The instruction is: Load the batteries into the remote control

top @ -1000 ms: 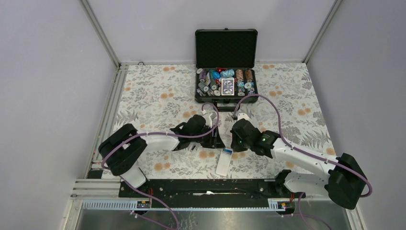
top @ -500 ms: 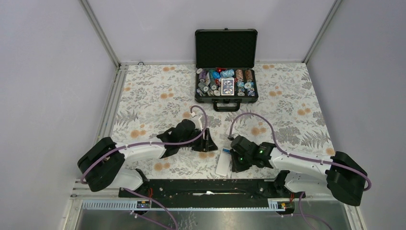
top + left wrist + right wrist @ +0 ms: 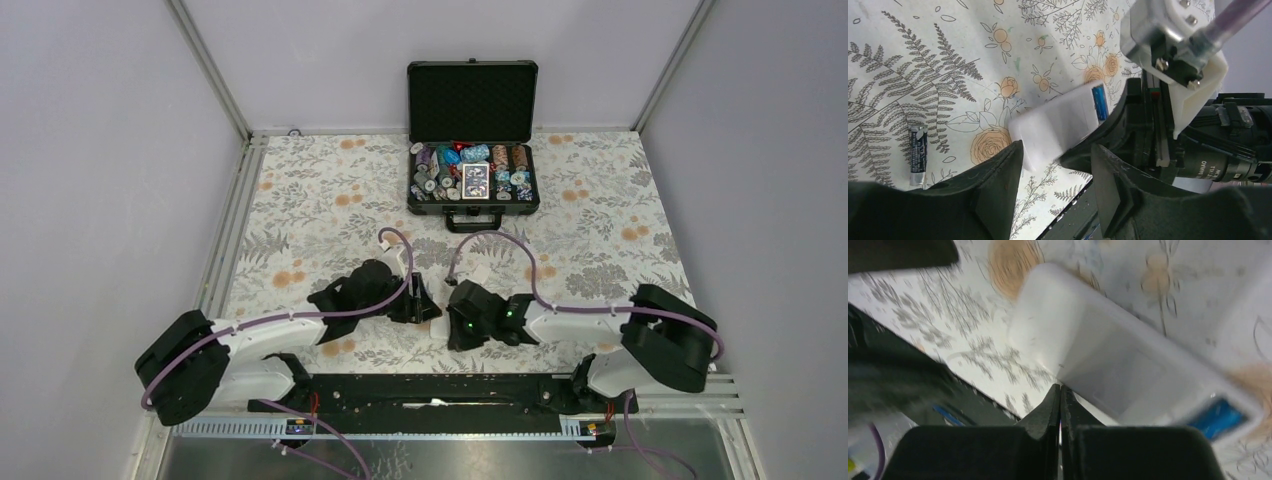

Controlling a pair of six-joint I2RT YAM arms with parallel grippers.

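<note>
Jaws of the left gripper [image 3: 1057, 165] stand partly apart with nothing between them. We see it low over the floral-clothed table [image 3: 320, 200], pointed at the remote control [image 3: 1055, 125]. Facing it, the right gripper [image 3: 1060, 400] is fully closed, fingers pressed together and empty. Its tip is right over the remote control's white body, near one long edge; we can't tell if it touches. The remote control lies flat near the middle of the table's near edge, partly visible between the grippers in the top view. A blue battery [image 3: 1099, 102] shows at the remote control's end nearest the right arm. A dark battery [image 3: 917, 155] lies loose on the table, apart from the remote control, beside the left gripper's outer finger. An open black chip case [image 3: 472, 150] sits mid far edge.
</note>
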